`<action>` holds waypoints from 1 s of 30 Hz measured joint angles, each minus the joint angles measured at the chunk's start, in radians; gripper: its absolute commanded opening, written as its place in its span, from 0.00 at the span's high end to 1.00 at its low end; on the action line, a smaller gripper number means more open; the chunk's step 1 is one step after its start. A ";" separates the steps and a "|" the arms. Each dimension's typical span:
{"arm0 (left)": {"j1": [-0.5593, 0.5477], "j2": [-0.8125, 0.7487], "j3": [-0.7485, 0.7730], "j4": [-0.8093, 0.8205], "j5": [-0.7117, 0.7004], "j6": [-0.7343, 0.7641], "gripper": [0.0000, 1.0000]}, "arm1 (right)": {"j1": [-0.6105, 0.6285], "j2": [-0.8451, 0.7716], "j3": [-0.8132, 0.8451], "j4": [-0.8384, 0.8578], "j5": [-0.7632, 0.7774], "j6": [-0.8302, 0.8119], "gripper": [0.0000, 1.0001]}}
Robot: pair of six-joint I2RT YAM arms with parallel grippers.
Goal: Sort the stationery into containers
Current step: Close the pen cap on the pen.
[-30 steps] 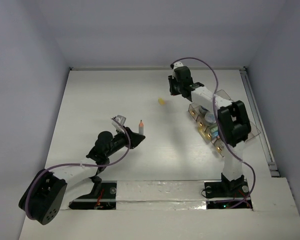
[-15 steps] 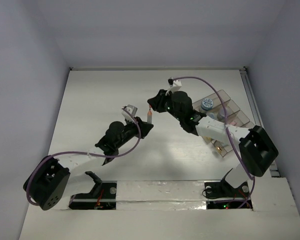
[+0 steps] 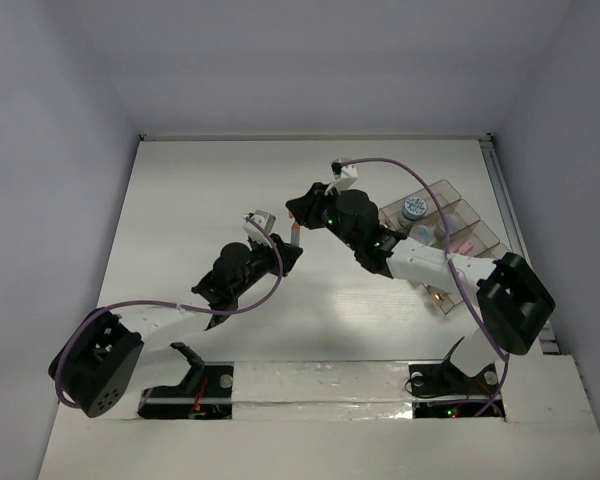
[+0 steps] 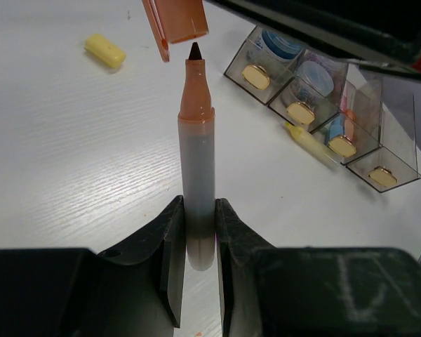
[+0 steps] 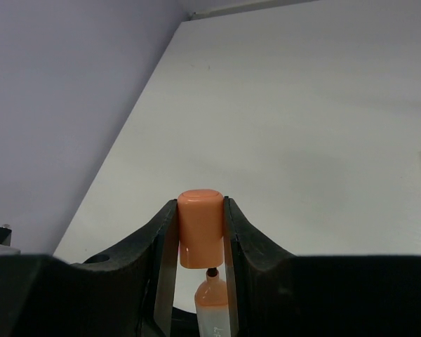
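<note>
My left gripper (image 4: 196, 210) is shut on the grey barrel of an orange pen (image 4: 197, 175) and holds it upright, tip uncapped. My right gripper (image 5: 200, 203) is shut on the pen's orange cap (image 5: 201, 225) and holds it just above the tip, slightly apart, with the pen (image 5: 212, 302) below it. In the top view both grippers meet mid-table: the left (image 3: 283, 256), the right (image 3: 298, 212), the pen (image 3: 296, 236) between them. The smoky organiser tray (image 3: 475, 215) stands at the right and holds a blue-white tub (image 3: 413, 208) and other small items.
A yellow eraser (image 4: 104, 50) lies on the table beyond the pen. A yellow pen (image 4: 309, 140) lies against the tray's front (image 4: 379, 133). The right arm spans from the tray toward the middle. White table, grey walls around.
The right arm has swung from the tray's far end to mid-table with the cap. The left gripper has raised the pen up to meet it; the cap now sits just over the tip.
</note>
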 measured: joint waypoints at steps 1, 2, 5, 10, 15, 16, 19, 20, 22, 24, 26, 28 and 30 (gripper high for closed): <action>0.000 -0.006 0.000 -0.002 -0.006 0.004 1.00 | 0.003 0.000 0.000 0.000 0.004 0.000 0.98; 0.000 -0.011 0.000 -0.004 -0.012 0.005 1.00 | 0.006 0.001 0.000 0.001 0.007 0.000 0.98; 0.000 -0.027 0.000 -0.012 -0.030 0.011 1.00 | 0.018 0.001 0.000 0.006 0.020 0.000 0.98; 0.000 -0.040 -0.002 -0.023 -0.056 0.012 1.00 | 0.039 0.001 0.000 0.006 0.040 -0.002 0.98; -0.001 -0.051 -0.003 -0.035 -0.071 0.011 1.00 | 0.056 0.002 0.000 0.006 0.075 -0.016 0.98; -0.001 -0.057 -0.006 -0.035 -0.077 0.011 1.00 | 0.061 0.002 0.000 0.006 0.082 -0.018 0.98; -0.002 -0.080 -0.018 -0.037 -0.089 0.010 1.00 | 0.077 0.005 0.000 0.007 0.109 -0.025 0.98; -0.003 -0.086 -0.022 -0.037 -0.093 0.010 1.00 | 0.086 0.007 0.000 0.010 0.125 -0.031 0.98; -0.003 -0.098 -0.029 -0.038 -0.103 0.007 1.00 | 0.103 0.014 0.000 0.021 0.159 -0.045 0.98; -0.003 -0.105 -0.035 -0.041 -0.111 0.005 1.00 | 0.121 0.024 0.000 0.034 0.190 -0.058 0.98; -0.003 -0.109 -0.035 -0.051 -0.118 0.002 1.00 | 0.139 0.037 0.000 0.048 0.222 -0.074 0.98; -0.003 -0.113 -0.036 -0.062 -0.126 -0.001 1.00 | 0.160 0.050 0.000 0.064 0.259 -0.092 0.98; -0.005 -0.117 -0.040 -0.067 -0.133 -0.005 1.00 | 0.177 0.060 0.000 0.079 0.290 -0.109 0.98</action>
